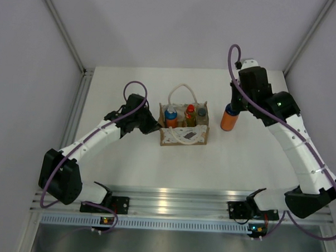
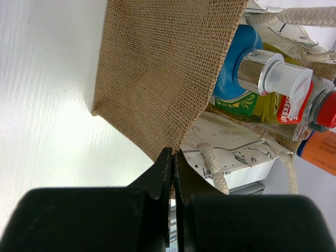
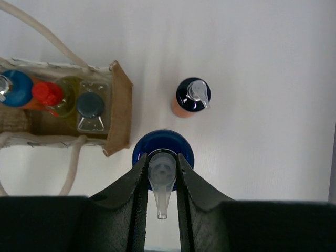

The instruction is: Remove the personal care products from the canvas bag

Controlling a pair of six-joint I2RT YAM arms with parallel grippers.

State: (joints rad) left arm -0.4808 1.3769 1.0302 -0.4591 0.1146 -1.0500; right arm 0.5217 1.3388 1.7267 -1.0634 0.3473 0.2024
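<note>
A: State of the left gripper (image 2: pixel 172 157)?
B: Closed tight, both fingers (image 2: pixel 157 176) pinching the rim of the canvas bag (image 2: pixel 152 68) at its left end wall, close to the white patterned panel (image 2: pixel 231 155).
A: And the place of the bag?
B: Near the middle of the tabletop (image 1: pixel 127 163), standing upright, open side up, patterned panel turned to the near edge.
A: Inside it?
B: Three bottles in one row: an orange bottle with a blue top (image 1: pixel 170 116) at the left end, then a slim yellow bottle with a red cap (image 1: pixel 190 113), then a clear bottle with a dark grey cap (image 1: pixel 201 112) at the right end.
A: The right gripper (image 3: pixel 161 157)?
B: Clamped on the clear pump neck of a second orange bottle with a blue top (image 1: pixel 229 123), held upright just beside the right end of the bag, between the bag and the right edge of the tabletop. Touching the tabletop or lifted above it: cannot tell.
A: Something more outside the bag?
B: Yes, a third orange bottle with a dark blue pump top (image 3: pixel 191 100), standing alone on the tabletop, near the held one, a little nearer to the far edge, apart from the bag.
</note>
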